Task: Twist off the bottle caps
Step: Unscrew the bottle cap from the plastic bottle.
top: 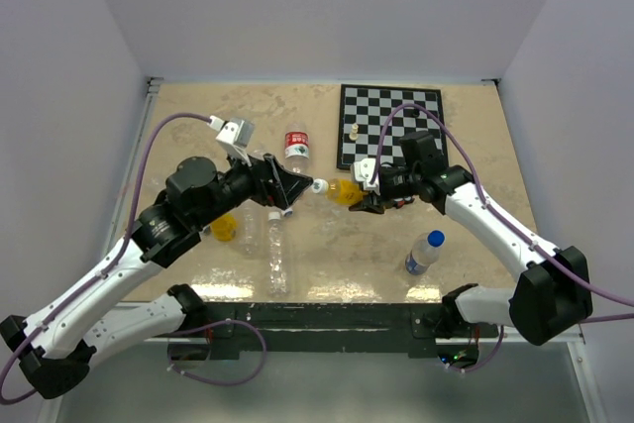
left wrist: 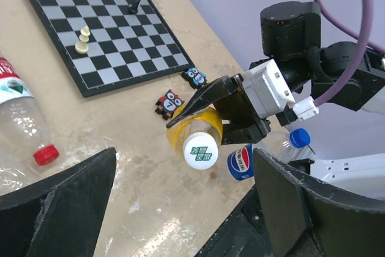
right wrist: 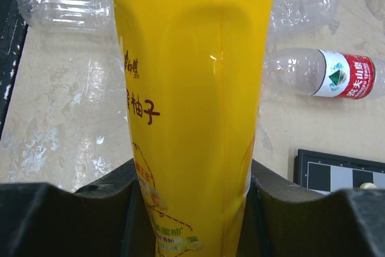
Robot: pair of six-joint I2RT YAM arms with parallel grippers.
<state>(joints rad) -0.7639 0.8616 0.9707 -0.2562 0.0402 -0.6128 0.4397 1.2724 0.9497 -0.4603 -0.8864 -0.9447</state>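
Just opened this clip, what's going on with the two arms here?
The right claw is clamped on an orange-yellow bottle, holding it sideways in the air with its white cap pointing at the left claw. The left claw is open, its fingers spread on either side of that cap without gripping it. The cap sits on the neck, not removed. A blue-capped bottle stands untouched off to the right.

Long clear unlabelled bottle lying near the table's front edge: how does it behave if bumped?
The clear bottle lies on its side on the smooth table, so it would probably roll. It looks empty, so likely light. Its thin walls may dent if squeezed.
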